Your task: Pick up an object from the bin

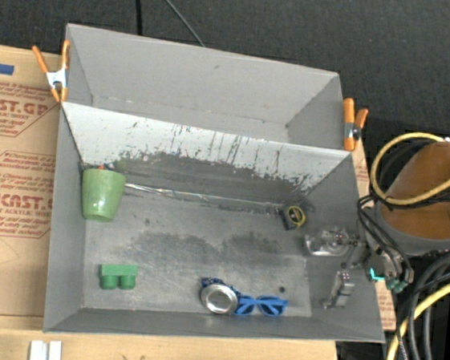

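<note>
The gripper (329,269) is hanging low at the right end of the bin (219,94), over the sloping right wall where the arm is reaching in, and its two metal fingers (322,244) are standing apart with only bare grey metal between them, so it is gripping nothing. The few loose things are lying where the slopes are letting them settle. Nearest is a dark piece (294,216) with a yellowish ring, sitting just beside the upper finger at the foot of the back wall; I am judging it the likeliest target, though the fingers are not around it. Along the front wall a can (218,297) is standing upright, touching blue glasses (263,306), both near the gripper's lower side. Well apart, at the left, a green cup (101,193) is lying tipped against the left slope and a green block (118,276) is resting near the front corner. The pick is not yet made, and I am thinking the gripper is needing to shift left off the wall before closing.
</note>
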Robot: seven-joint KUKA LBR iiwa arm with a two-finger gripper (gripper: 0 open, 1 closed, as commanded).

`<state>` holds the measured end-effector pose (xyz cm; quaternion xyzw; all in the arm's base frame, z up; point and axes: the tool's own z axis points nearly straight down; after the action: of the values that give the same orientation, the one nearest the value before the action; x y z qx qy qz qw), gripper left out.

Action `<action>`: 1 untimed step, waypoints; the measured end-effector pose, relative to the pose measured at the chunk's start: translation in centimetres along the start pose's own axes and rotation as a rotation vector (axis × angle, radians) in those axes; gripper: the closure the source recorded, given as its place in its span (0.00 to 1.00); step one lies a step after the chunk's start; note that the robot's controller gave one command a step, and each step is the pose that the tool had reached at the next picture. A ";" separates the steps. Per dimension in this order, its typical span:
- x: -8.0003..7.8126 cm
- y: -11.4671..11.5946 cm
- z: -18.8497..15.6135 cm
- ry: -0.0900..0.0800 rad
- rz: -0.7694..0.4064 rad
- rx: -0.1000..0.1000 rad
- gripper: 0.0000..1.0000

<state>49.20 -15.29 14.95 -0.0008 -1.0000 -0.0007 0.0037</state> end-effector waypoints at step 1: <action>0.1 10.9 7.8 -0.017 -0.260 0.003 0.00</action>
<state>49.05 -4.38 7.19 0.1291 -0.9916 0.0002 -0.0049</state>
